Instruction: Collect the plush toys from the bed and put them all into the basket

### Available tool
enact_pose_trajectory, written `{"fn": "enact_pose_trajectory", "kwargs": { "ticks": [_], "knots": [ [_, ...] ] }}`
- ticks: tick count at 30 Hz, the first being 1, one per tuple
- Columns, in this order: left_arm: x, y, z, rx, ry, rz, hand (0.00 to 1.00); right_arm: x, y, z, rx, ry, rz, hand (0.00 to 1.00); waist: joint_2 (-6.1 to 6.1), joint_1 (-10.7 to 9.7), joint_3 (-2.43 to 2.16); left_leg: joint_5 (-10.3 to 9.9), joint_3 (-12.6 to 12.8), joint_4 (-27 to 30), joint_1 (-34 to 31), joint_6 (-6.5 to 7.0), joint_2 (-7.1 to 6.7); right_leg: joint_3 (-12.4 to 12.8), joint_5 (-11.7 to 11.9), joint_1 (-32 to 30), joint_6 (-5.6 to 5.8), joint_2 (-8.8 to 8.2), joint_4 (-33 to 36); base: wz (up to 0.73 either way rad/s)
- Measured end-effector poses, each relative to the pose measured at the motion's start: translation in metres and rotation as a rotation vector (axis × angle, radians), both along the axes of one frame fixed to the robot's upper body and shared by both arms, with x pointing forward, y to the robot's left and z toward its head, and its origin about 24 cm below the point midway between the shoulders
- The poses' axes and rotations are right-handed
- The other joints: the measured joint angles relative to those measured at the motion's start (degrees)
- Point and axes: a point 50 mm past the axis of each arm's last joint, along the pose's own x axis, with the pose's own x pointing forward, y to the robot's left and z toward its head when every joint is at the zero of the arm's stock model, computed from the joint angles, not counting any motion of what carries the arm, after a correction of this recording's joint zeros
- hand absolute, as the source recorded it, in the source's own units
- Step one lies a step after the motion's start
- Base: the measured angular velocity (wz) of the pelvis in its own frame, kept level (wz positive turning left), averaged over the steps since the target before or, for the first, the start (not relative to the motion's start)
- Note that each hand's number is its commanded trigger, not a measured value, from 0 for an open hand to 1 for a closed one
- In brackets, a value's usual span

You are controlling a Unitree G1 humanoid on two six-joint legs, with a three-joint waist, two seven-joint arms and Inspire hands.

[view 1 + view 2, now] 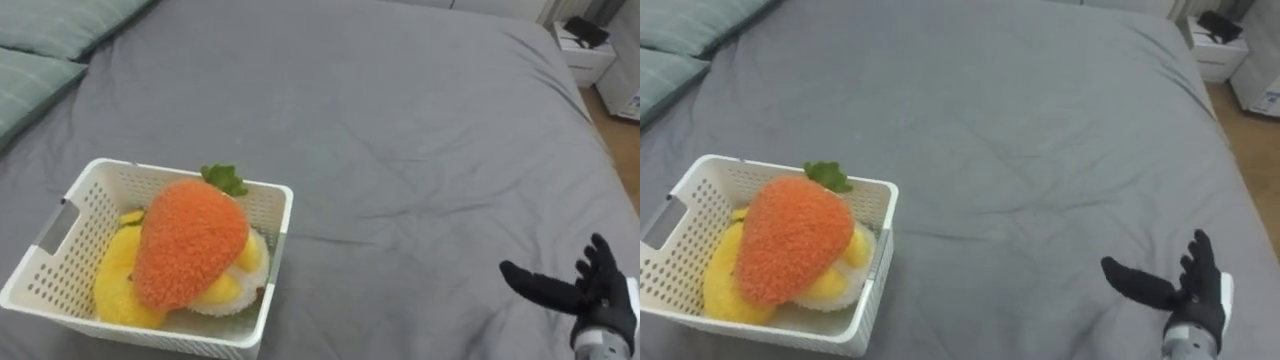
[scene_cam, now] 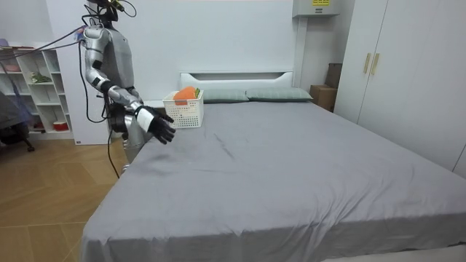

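The robot's right hand [image 1: 590, 290] hovers over the grey bed [image 1: 400, 130], fingers spread wide and holding nothing, its wrist cut off at the lower edge. Well to the hand's left, a white basket [image 1: 120, 178] sits on the bed. It holds a plush carrot [image 1: 188, 240], which covers most of a yellow toy [image 1: 115, 285] whose shape is hard to make out.
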Motion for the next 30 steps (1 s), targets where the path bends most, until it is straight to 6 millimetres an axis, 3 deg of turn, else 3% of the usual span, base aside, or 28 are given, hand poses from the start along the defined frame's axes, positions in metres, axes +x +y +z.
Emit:
{"fn": "enact_pose_trajectory", "kwargs": {
  "ticks": [2, 4, 10, 13, 19, 23, 25, 30],
  "knots": [
    [-0.002, 0.000, 0.000, 0.004, 0.002, 0.002, 0.00, -0.017, -0.003, -0.013, 0.028, 0.049, -0.053, 0.00, 0.33, -0.54, 0.00, -0.15, 0.11, -0.10, 0.51, -0.04, 0.05, 0.14, 0.00, 0.46, 0.00, 0.06, -0.16, -0.07],
    [-0.004, 0.000, -0.001, 0.004, 0.005, 0.003, 0.00, -0.046, -0.004, -0.030, 0.082, 0.130, -0.137, 0.00, 0.79, -0.87, -0.19, -0.41, 0.18, -0.09, 0.75, -0.08, 0.11, 0.70, -0.02, 0.64, 0.01, 0.20, -0.16, -0.06],
    [-0.005, 0.000, -0.001, 0.005, 0.004, 0.006, 0.00, -0.114, -0.003, -0.063, 0.237, 0.295, -0.424, 0.00, 1.62, -2.37, 0.05, -0.59, 0.20, -0.03, 0.83, -0.05, 0.04, 0.96, -0.17, 0.48, 0.11, 0.13, -0.16, 0.00],
    [-0.005, -0.001, -0.001, 0.002, -0.005, 0.017, 0.00, -0.139, 0.002, -0.071, 0.263, 0.378, -0.478, 0.00, 1.94, -3.63, 0.13, -0.61, 0.23, 0.05, 0.95, -0.07, -0.05, 1.21, -0.71, 0.29, 0.00, -0.04, 0.12, 0.00],
    [-0.011, -0.005, -0.004, -0.039, 0.021, 0.017, 0.00, -0.193, 0.023, -0.086, 0.341, 0.627, -0.486, 0.00, 1.33, -3.66, -0.20, -0.69, 0.15, 0.03, 1.06, -0.24, -0.05, 1.18, -1.29, 0.41, -0.07, 0.02, -0.11, 0.01],
    [-0.012, -0.007, -0.005, -0.065, 0.055, -0.006, 0.00, -0.198, 0.036, -0.092, 0.386, 0.764, -0.312, 0.00, 1.42, -3.24, -0.02, -0.72, 0.40, -0.26, 1.07, -0.24, -0.02, 1.51, -1.27, 0.31, -0.08, 0.22, -0.11, -0.03],
    [-0.009, -0.010, -0.006, -0.077, 0.068, -0.024, 0.00, -0.192, 0.043, -0.095, 0.366, 0.850, -0.147, 0.00, 1.49, -3.08, 0.03, -0.78, 0.55, -0.25, 1.11, -0.23, 0.02, 1.47, -1.21, 0.31, -0.09, 0.27, -0.15, -0.04],
    [-0.004, -0.014, -0.008, -0.094, 0.083, -0.046, 0.00, -0.170, 0.047, -0.099, 0.343, 0.894, 0.017, 0.00, 1.89, -2.18, 0.13, -0.79, 0.41, -0.13, 1.75, -0.23, 0.00, 1.30, -1.19, 0.63, -0.09, 0.29, -0.19, 0.00]
  ]
}}
